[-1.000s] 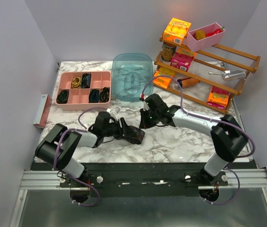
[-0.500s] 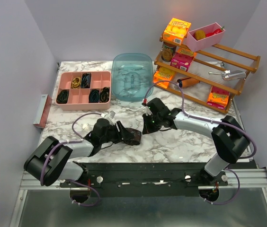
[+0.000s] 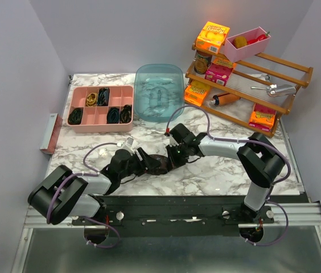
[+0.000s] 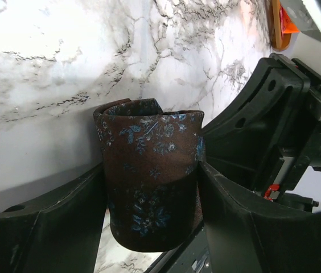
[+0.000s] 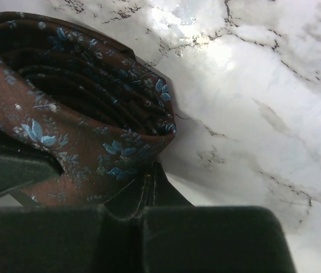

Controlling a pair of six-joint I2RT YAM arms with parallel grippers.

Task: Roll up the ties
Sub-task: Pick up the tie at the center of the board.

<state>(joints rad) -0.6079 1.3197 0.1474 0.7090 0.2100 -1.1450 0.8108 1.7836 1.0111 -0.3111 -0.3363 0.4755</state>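
Observation:
A dark brown tie with small blue flowers is rolled into a coil (image 3: 158, 164) on the marble table, near the front middle. My left gripper (image 3: 148, 165) is open around the coil. In the left wrist view the coil (image 4: 149, 170) sits loosely between both fingers (image 4: 52, 222). My right gripper (image 3: 172, 158) presses against the coil from the right. In the right wrist view its jaws are shut just below the coil (image 5: 81, 114). Other rolled ties (image 3: 75, 116) lie in the pink tray.
A pink compartment tray (image 3: 101, 129) stands at the back left. A teal plastic tub (image 3: 159, 91) stands upside down behind the grippers. A wooden rack (image 3: 246, 85) with boxes and a pink bin fills the back right. A pink block (image 3: 50, 133) lies at the left edge.
My right gripper has moved down, onto the coil. My left gripper has turned a little and opened wider around the coil, which shifted slightly left.

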